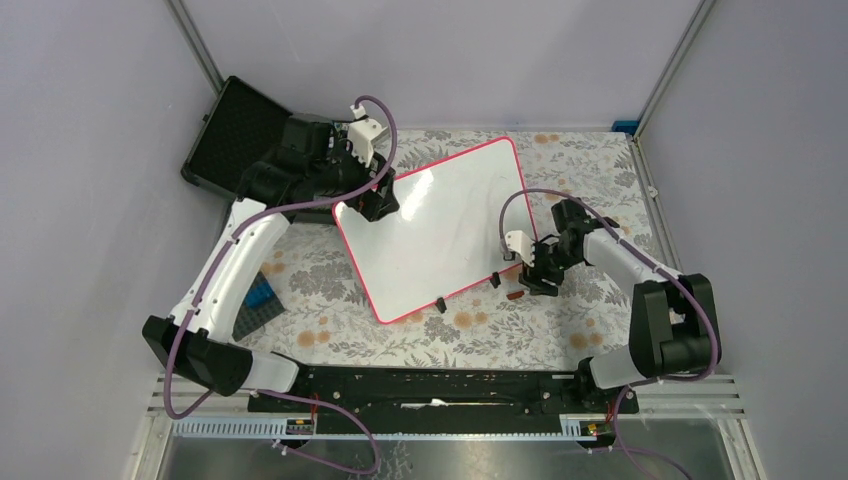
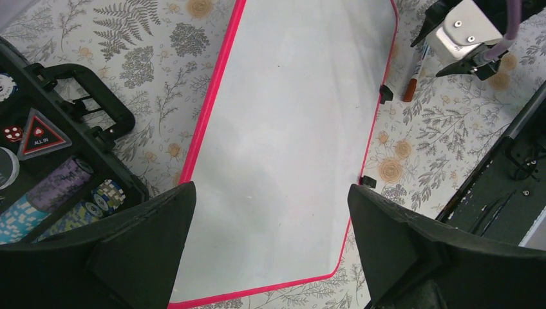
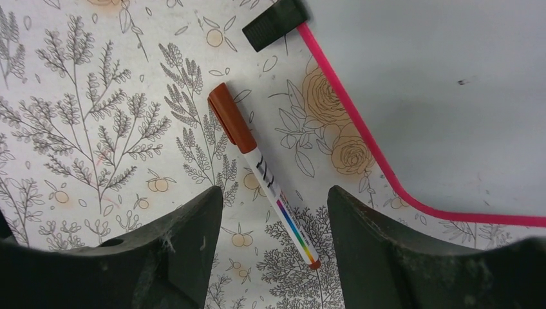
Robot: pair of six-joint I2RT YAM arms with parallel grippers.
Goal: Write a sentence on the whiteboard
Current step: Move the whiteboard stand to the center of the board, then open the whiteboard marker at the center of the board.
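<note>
Here we are with the whiteboard [image 1: 440,230] lying flat and skewed in the middle of the flowered tablecloth [image 1: 480,335], pink rim all round, glossy face bare; nothing is written on it, so I judge the job to be at its very start. The right gripper [image 1: 540,278] hangs low over the marker [image 3: 264,174], jaws spread wide and gripping nothing; its own camera shows the pen lying in the gap between the two fingers [image 3: 174,257], which reads as a line-up for the pickup. The marker rests on the cloth just beside the board's near right edge, off the board and close to one black clip foot [image 3: 277,24]; its brown cap is on, so I reckon it must come off before any ink goes down, and that probably wants both arms. At the board's far left corner sits the left gripper [image 1: 375,200], likewise spread and empty; it is held well above the surface; my guess is it is stationed there to steady things, since a glossy board on cloth could slide under a pen. Beyond it the black case [image 1: 240,125] lies open with poker chips [image 2: 71,193] inside, clear of the writing area. The next move calls for a square grip on the barrel, not the cap, or the pen may roll away.
</note>
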